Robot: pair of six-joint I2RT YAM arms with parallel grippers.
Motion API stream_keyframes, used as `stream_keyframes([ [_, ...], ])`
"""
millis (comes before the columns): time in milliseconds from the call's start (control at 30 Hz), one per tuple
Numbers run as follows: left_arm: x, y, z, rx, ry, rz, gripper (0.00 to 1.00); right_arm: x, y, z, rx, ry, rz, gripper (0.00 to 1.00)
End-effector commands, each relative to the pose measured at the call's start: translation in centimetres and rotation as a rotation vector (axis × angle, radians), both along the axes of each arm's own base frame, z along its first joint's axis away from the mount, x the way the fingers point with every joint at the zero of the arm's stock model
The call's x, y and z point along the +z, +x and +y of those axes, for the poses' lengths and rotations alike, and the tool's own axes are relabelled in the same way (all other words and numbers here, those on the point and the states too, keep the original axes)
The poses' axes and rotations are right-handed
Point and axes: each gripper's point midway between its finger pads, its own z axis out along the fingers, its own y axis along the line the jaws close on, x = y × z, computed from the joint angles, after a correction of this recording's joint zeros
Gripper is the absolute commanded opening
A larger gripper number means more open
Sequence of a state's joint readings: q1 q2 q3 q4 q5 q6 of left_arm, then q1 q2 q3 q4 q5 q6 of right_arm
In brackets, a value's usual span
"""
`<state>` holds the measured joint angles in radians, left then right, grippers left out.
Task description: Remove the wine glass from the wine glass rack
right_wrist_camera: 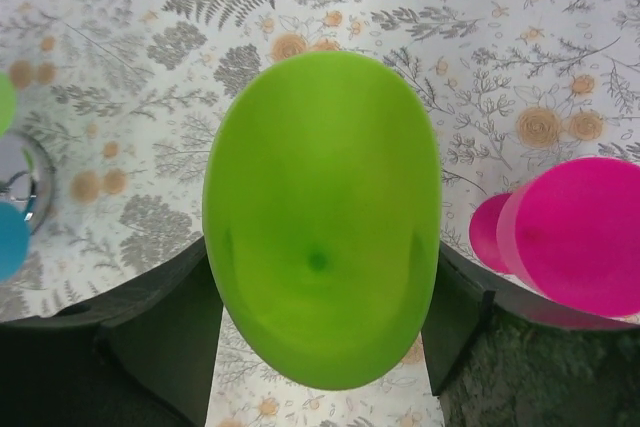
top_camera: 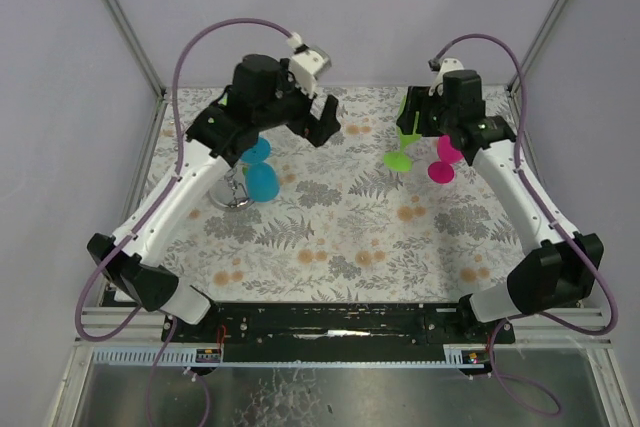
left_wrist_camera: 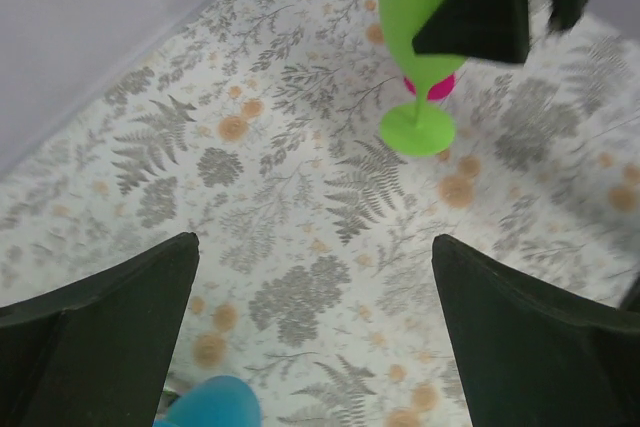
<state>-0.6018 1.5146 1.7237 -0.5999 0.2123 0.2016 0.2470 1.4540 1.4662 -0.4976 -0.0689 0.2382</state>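
The wine glass rack, a silver wire stand on a round base (top_camera: 234, 197), stands at the left with one blue wine glass (top_camera: 261, 183) on it; my left arm hides most of its wires. Its base also shows at the left edge of the right wrist view (right_wrist_camera: 22, 179). My right gripper (top_camera: 412, 119) (right_wrist_camera: 322, 247) is shut on the bowl of a green wine glass (right_wrist_camera: 320, 217) (top_camera: 398, 159), held upright with its foot (left_wrist_camera: 417, 129) well above the cloth. My left gripper (top_camera: 328, 129) (left_wrist_camera: 315, 242) is open and empty, above the cloth between the rack and the green glass.
A pink wine glass (top_camera: 440, 165) (right_wrist_camera: 580, 237) stands on the flowered cloth just right of the green one. A blue glass (left_wrist_camera: 210, 403) shows at the bottom of the left wrist view. Grey walls and frame posts close off the back and sides.
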Motion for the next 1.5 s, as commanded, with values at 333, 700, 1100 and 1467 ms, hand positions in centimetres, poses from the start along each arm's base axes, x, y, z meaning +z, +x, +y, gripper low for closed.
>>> stream_keyframes([
  [333, 4.7, -1.6, 5.1, 0.009, -0.479, 0.425, 1.00, -4.2, 5.4, -0.5, -0.143, -0.090, -0.337, 0.64],
  [700, 4.7, -2.4, 6.1, 0.022, -0.488, 0.426, 1.00, -8.5, 6.3, -1.1, -0.133, -0.189, -0.328, 0.65],
  [1100, 4.7, -2.8, 6.5, 0.019, -0.486, 0.424, 1.00, -11.8, 4.7, -1.4, -0.106, -0.198, -0.356, 0.68],
  [1467, 4.1, -3.0, 6.3, 0.008, -0.483, 0.447, 1.00, -9.6, 4.4, -1.3, -0.098, -0.189, -0.404, 0.99],
])
